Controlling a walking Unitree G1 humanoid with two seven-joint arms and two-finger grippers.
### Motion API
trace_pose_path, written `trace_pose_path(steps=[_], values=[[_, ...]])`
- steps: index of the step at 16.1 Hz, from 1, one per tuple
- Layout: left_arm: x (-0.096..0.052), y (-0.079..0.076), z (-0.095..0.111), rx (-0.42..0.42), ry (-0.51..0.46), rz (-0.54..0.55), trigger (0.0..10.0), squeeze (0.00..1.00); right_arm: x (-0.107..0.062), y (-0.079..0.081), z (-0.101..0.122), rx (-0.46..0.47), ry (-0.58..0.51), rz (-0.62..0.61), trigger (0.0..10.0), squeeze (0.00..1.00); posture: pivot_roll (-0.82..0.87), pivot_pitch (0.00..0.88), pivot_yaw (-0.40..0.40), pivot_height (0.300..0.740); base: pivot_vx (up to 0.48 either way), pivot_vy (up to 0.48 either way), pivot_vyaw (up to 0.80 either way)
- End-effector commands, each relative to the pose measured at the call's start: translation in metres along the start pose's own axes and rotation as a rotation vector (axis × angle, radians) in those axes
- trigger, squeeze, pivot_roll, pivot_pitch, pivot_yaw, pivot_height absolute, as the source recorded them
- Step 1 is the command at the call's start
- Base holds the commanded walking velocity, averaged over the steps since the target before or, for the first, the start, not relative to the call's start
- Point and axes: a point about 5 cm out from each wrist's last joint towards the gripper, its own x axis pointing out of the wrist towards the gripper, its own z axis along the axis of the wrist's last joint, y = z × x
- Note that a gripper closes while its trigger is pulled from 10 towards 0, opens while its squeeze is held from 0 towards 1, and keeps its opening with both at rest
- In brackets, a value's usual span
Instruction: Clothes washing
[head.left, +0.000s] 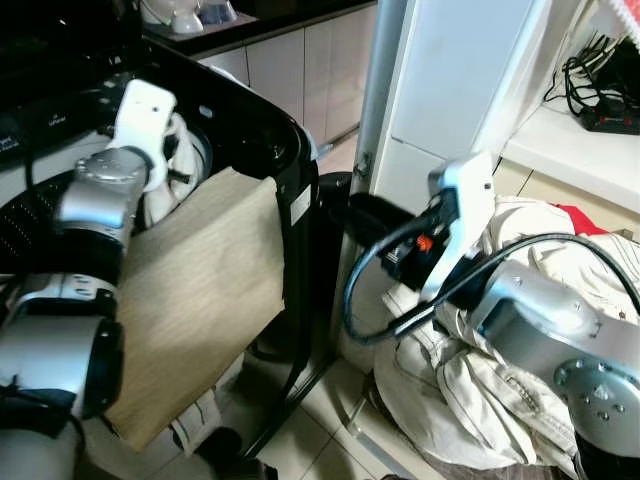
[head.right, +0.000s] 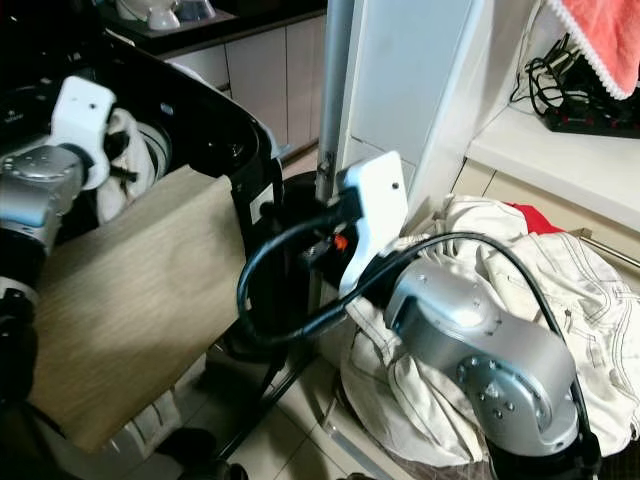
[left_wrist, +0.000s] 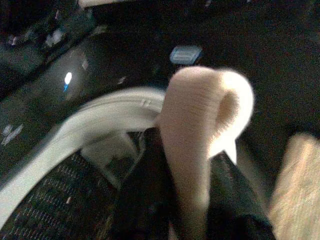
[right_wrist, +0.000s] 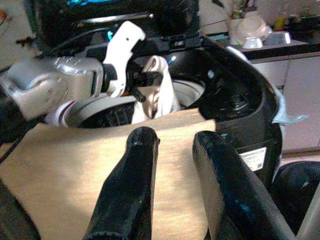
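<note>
Currently, left gripper (right_wrist: 145, 80): clamped on cream garment (right_wrist: 159, 87), over washer drum (right_wrist: 90, 112).
Right gripper (right_wrist: 175, 150): fingers parted, empty, at 3 o'clock of washer.
Handling: garment judged soft, light; bunched fold is best gripped.

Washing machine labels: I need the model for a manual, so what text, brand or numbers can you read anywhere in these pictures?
None can be read.
White sticker on the washing machine: print too small and blurred.
Lit panel on its raised lid: a blue glow, no legible characters.
Light spot by the tub: blurred.
</note>
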Motion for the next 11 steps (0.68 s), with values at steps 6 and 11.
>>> trace_pose_path(steps=[6, 11], values=[[-0.006, 0.019, 0.007, 0.001, 0.05, -0.004, 10.0, 1.0, -0.002, -0.002, -0.003, -0.033, 0.027, -0.005, 10.0, 0.0, -0.1, 0.0, 0.014, 0.74, 0.0, 0.0, 0.0], [-0.014, 0.004, 0.051, 0.007, -0.325, -0.06, 10.0, 0.06, -0.009, -0.061, -0.004, -0.024, -0.004, -0.548, 10.0, 0.0, -0.11, 0.0, 0.015, 0.74, 0.0, 0.0, 0.0]])
